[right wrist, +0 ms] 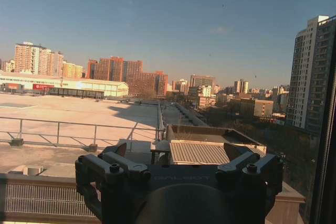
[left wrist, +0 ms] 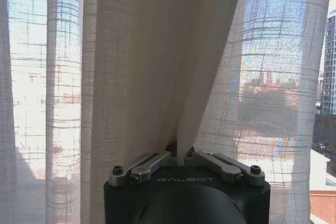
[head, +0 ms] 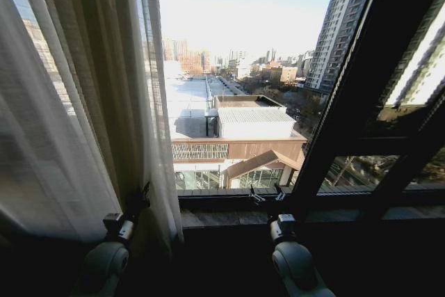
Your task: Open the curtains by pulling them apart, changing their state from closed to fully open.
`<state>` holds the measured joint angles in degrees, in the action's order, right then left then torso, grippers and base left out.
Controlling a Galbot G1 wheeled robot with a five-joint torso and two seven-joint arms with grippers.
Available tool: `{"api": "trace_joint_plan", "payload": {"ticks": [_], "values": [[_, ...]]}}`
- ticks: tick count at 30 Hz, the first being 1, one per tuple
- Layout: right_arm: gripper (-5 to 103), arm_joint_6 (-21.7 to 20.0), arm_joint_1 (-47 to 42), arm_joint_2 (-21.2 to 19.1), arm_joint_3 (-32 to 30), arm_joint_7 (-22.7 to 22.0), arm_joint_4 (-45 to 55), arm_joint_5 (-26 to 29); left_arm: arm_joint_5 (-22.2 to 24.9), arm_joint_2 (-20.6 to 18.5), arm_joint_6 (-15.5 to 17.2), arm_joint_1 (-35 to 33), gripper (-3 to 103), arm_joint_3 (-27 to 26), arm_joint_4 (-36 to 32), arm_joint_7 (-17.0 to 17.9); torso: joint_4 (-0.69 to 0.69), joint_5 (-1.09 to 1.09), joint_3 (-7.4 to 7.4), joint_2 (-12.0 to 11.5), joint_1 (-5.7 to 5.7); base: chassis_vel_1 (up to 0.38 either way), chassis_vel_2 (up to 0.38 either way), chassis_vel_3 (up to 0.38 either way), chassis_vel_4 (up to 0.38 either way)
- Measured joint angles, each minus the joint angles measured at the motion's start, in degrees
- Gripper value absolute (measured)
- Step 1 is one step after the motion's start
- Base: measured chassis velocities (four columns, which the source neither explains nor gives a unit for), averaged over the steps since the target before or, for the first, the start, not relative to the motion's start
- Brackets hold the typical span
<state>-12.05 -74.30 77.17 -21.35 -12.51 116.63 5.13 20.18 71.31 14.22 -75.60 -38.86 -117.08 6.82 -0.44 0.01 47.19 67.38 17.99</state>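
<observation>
Curtains point(head: 83, 102) hang bunched at the left side of the window, sheer and pleated, leaving the glass to the right bare onto the city. Left end effector point(head: 139, 203) is clenched on a pinch of that fabric near its lower edge. Right end effector point(head: 266, 196) sits released, fingers spread, just before the dark window frame point(head: 348, 102) at sill height.

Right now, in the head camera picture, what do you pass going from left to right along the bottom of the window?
The bunched curtain, then the left gripper shut on its fabric, then clear glass with the city view, then the right gripper open by the sill, then the dark window frame.
</observation>
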Motion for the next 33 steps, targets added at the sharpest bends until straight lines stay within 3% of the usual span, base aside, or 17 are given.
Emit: {"api": "trace_joint_plan", "payload": {"ticks": [2, 3, 5, 7, 8, 11, 12, 15, 16, 19, 20, 23, 27, 28, 30, 31, 33], "values": [[100, 0.00, 0.00, 0.00, 0.25, 0.27, 0.10, -0.03, 0.31, 0.33, 2.78, 1.00, 0, -1.05, -0.25, 6.61, -0.01, 0.01, 0.00, 0.00, 0.00, 0.000, 0.000, 0.000, 0.000], [100, 0.00, 0.00, 0.00, 0.25, 0.27, 0.10, -0.03, 0.31, 0.33, 2.78, 1.00, 0, -1.05, -0.25, 6.61, -0.01, 0.01, 0.00, 0.00, 0.00, 0.000, 0.000, 0.000, 0.000], [100, 0.00, 0.01, 0.07, 0.45, 0.39, 0.16, -0.04, 0.85, 0.87, 6.55, 2.10, 0, -2.20, -0.51, 15.02, -0.01, 0.01, 0.00, 0.00, 0.00, 0.000, 0.000, 0.000, 0.000], [100, 0.05, -0.03, 0.11, 0.65, 0.53, 0.16, -0.05, 1.08, 1.47, 7.98, 3.00, 0, -3.55, 0.06, 21.48, 0.00, 0.00, 0.00, 0.00, 0.00, 0.000, 0.000, 0.000, 0.000], [100, 0.05, -0.03, 0.11, 0.65, 0.53, 0.16, -0.05, 1.08, 1.47, 7.98, 3.00, 0, -3.55, 0.06, 21.48, 0.00, 0.00, 0.00, 0.00, 0.00, 0.000, 0.000, 0.000, 0.000], [100, 0.19, -0.15, 0.13, 0.72, 1.13, 0.05, -0.07, 1.63, 2.54, 8.85, 4.45, 0, -7.37, 2.18, 31.29, 0.00, 0.00, 0.00, 0.00, 0.00, 0.000, 0.000, 0.000, 0.000], [100, 0.19, -0.15, 0.13, 0.72, 1.13, 0.05, -0.07, 1.63, 2.54, 8.85, 4.45, 0, -7.37, 2.18, 31.29, 0.00, 0.00, 0.00, 0.00, 0.00, 0.000, 0.000, 0.000, 0.000], [100, 0.38, -0.12, 0.07, 0.82, 1.66, -0.12, -0.07, 2.14, 2.62, 9.46, 6.48, 0, -11.38, 4.36, 38.54, 0.01, 0.00, 0.00, 0.00, 0.00, 0.000, 0.000, 0.000, 0.000], [100, 0.38, -0.12, 0.07, 0.82, 1.66, -0.12, -0.07, 2.14, 2.62, 9.46, 6.48, 0, -11.38, 4.36, 38.54, 0.01, 0.00, 0.00, 0.00, 0.00, 0.000, 0.000, 0.000, 0.000], [100, 0.53, 0.13, 0.07, 1.44, 1.86, -0.41, -0.07, 4.31, 2.45, 10.00, 9.70, 0, -14.20, 6.38, 46.54, 0.00, -0.02, 0.00, 0.00, 0.00, 0.000, 0.000, 0.000, 0.000], [100, 0.53, 0.13, 0.07, 1.44, 1.86, -0.41, -0.07, 4.31, 2.45, 10.00, 9.70, 0, -14.20, 6.38, 46.54, 0.00, -0.02, 0.00, 0.00, 0.00, 0.000, 0.000, 0.000, 0.000], [100, 0.56, 0.42, 0.11, 1.78, 1.89, -0.63, -0.07, 3.32, 2.07, 9.52, 12.25, 0, -17.29, 9.51, 50.76, 0.01, -0.02, 0.00, 0.00, 0.01, 0.000, 0.000, 0.000, 0.000], [100, 0.65, 0.53, 0.00, 1.72, 1.90, -1.17, -0.06, 1.82, 0.56, 8.55, 13.33, -3, -19.85, 11.92, 51.75, 0.00, -0.01, 0.00, 0.00, 0.01, 0.000, 0.000, 0.000, 0.000], [100, 0.68, 0.53, -0.02, 1.69, 1.90, -1.30, -0.06, 1.70, 0.04, 8.54, 13.36, 1, -20.33, 12.14, 51.76, 0.02, -0.02, 0.00, 0.00, 0.01, 0.000, 0.000, 0.000, 0.000], [100, 0.72, 0.54, -0.01, 1.74, 1.91, -1.54, -0.05, 1.50, -0.91, 8.60, 12.64, 12, -20.32, 11.58, 50.43, 0.01, -0.02, 0.00, 0.00, 0.01, 0.000, 0.000, 0.000, 0.000], [100, 0.72, 0.54, -0.01, 1.74, 1.91, -1.54, -0.05, 1.50, -0.91, 8.60, 12.64, 12, -20.32, 11.58, 50.43, 0.01, -0.02, 0.00, 0.00, 0.01, 0.000, 0.000, 0.000, 0.000], [100, 0.74, 0.77, 0.22, 2.24, 1.91, -1.83, -0.07, 0.38, -1.13, 8.86, 10.08, 17, -18.58, 8.18, 46.05, 0.01, -0.01, 0.00, 0.00, 0.01, 0.000, 0.000, 0.000, 0.000]]}}
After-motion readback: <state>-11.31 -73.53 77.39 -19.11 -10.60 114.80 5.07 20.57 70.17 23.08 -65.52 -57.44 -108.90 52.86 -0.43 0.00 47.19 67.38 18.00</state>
